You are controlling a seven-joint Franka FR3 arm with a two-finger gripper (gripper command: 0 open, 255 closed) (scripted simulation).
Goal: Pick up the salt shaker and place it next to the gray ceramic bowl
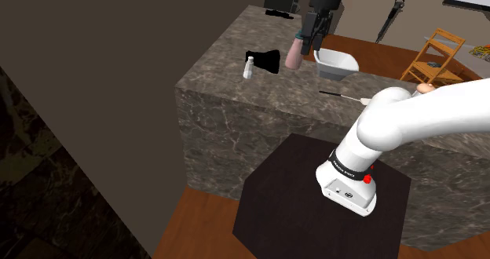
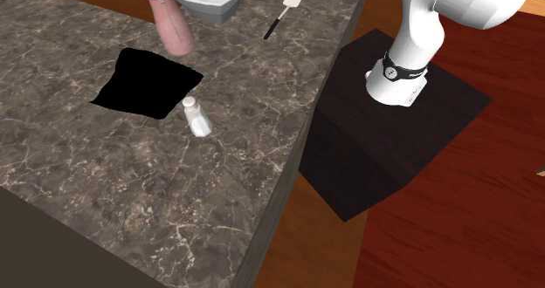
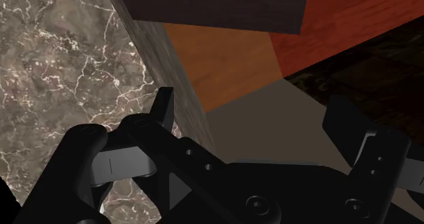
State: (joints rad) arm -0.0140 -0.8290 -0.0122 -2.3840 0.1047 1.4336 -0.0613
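Hand [image 3: 255, 117] open wide, nothing between the fingers, over the counter [image 2: 105, 181], seemingly near its edge. Salt shaker [image 2: 197, 118] stands upright just beside a black patch [image 2: 144, 81], bare counter out to the edge. Pink bottle [image 2: 170, 20] stands between it and the pale bowl [image 1: 336, 63].

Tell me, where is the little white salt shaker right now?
In the shoulder view the salt shaker stands upright on the marbled counter just left of a black patch, with the pink bottle and bowl farther right.
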